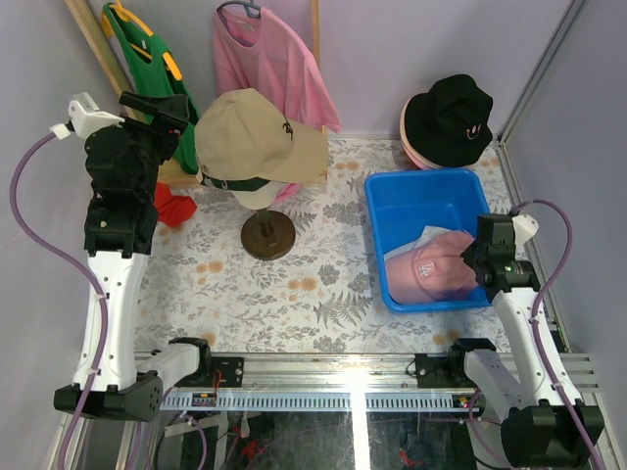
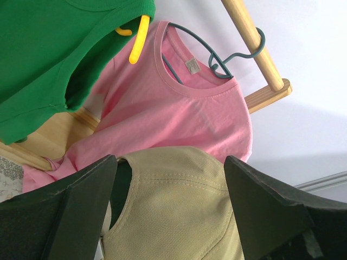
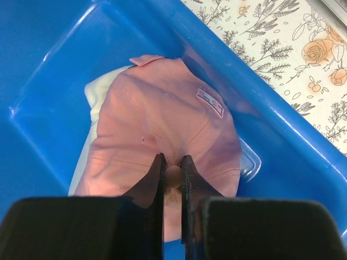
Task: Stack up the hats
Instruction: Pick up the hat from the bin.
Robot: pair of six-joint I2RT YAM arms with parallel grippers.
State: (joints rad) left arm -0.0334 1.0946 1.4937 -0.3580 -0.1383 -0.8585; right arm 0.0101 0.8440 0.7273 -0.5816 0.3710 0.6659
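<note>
A tan baseball cap [image 1: 257, 137] sits on top of a dark green cap [image 1: 235, 182] on the cream mannequin head [image 1: 257, 198]. My left gripper [image 1: 181, 110] is open beside the tan cap; in the left wrist view the tan cap [image 2: 173, 206] lies between the spread fingers [image 2: 81, 206]. A pink baseball cap [image 1: 439, 266] lies on a white cap [image 1: 416, 242] in the blue bin [image 1: 416, 191]. My right gripper [image 3: 173, 173] is shut on the crown of the pink cap [image 3: 162, 124]. A black bucket hat [image 1: 448, 119] sits on a pink bucket hat [image 1: 413, 145] at the back right.
A pink T-shirt [image 1: 269, 59] and a green T-shirt [image 1: 147, 54] hang on a wooden rack at the back. A red cloth [image 1: 174, 208] lies by the left arm. The mannequin stands on a round brown base [image 1: 267, 237] on the floral table cover.
</note>
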